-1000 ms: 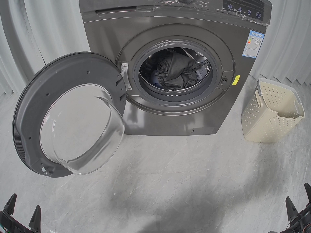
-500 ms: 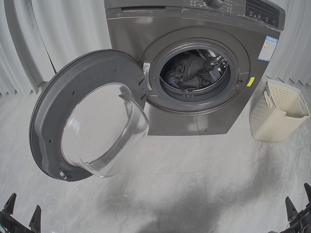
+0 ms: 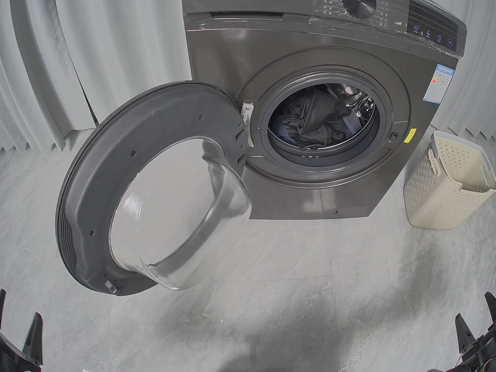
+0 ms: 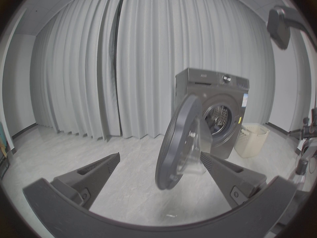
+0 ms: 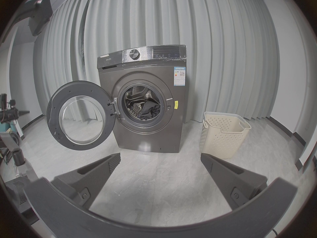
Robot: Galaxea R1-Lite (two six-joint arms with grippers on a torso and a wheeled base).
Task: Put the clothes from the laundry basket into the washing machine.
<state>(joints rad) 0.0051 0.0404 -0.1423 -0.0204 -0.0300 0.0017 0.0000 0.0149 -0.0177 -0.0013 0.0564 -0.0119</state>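
The grey washing machine [image 3: 320,47] stands ahead with its round door [image 3: 155,192] swung wide to the left. Dark clothes [image 3: 315,117] lie piled inside the drum, also visible as dark clothes [image 5: 147,108] in the right wrist view. The cream laundry basket [image 3: 449,187] sits on the floor to the right of the machine; its visible inside looks bare. My left gripper [image 4: 160,157] is open, low at the near left, holding nothing. My right gripper [image 5: 160,157] is open at the near right, far from the basket [image 5: 224,133], holding nothing.
Pale curtains [image 3: 103,42] hang behind and beside the machine. The open door juts out over the grey floor [image 3: 310,306] on the left. Bare floor lies between me and the machine and basket.
The whole head picture has shifted: the machine, door and basket now sit further right and slightly lower, so the camera has moved. The left gripper has moved up and further left, partly out of view; the right keeps its place at the bottom corner, both still open.
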